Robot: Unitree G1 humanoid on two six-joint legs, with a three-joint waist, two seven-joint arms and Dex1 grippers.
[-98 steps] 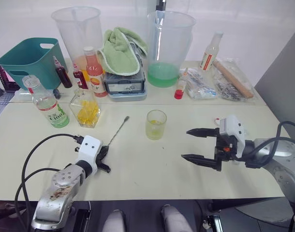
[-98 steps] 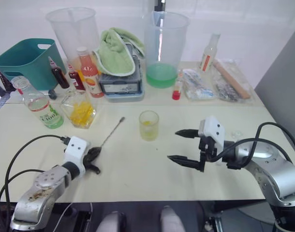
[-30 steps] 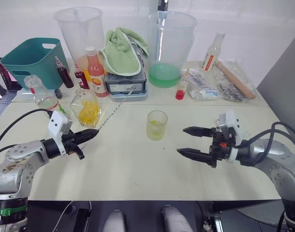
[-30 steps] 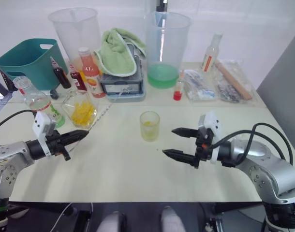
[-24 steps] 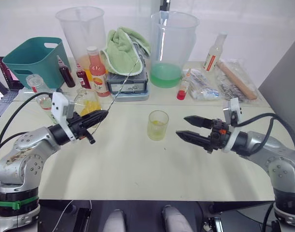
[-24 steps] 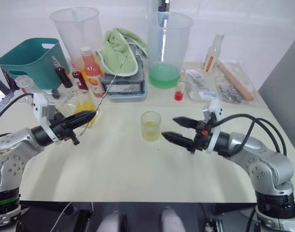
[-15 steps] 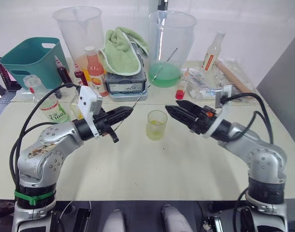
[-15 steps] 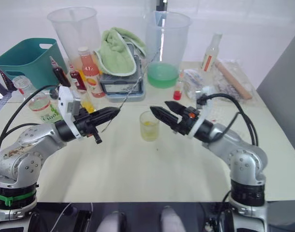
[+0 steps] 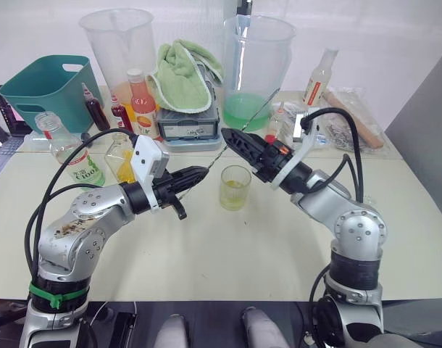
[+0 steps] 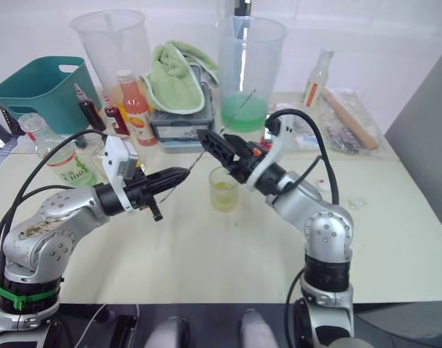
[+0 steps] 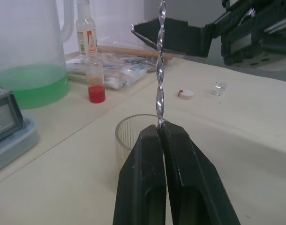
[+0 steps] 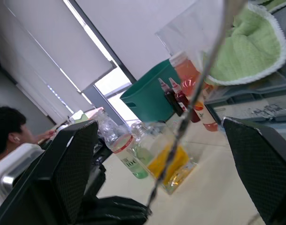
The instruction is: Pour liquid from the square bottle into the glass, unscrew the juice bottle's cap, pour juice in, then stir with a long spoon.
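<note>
My left gripper (image 9: 199, 174) is shut on the low end of the long spoon (image 11: 159, 70), holding it off the table. The twisted shaft slants up and away past the glass (image 9: 235, 187), a small tumbler holding a little yellow liquid. My right gripper (image 9: 232, 139) hovers just above the glass, open, with the spoon's shaft passing between its fingers (image 12: 72, 164). The square bottle (image 9: 122, 161) with yellow contents stands behind my left wrist, partly hidden. The juice bottle (image 9: 74, 161) stands uncapped to its left. A small white cap (image 11: 185, 93) lies on the table to the right.
Two big clear jugs (image 9: 119, 43) (image 9: 256, 65), a teal basket (image 9: 40, 90), a green towel on a box (image 9: 183, 76), an orange-pink bottle (image 9: 143, 109) and small bottles line the back. Bags and a wooden roller (image 9: 351, 119) lie back right. A person (image 12: 9, 129) is beyond the table.
My left gripper carried the spoon from the table's left side toward the glass. My right arm swung up and left, so its open fingers now flank the spoon's shaft above the glass.
</note>
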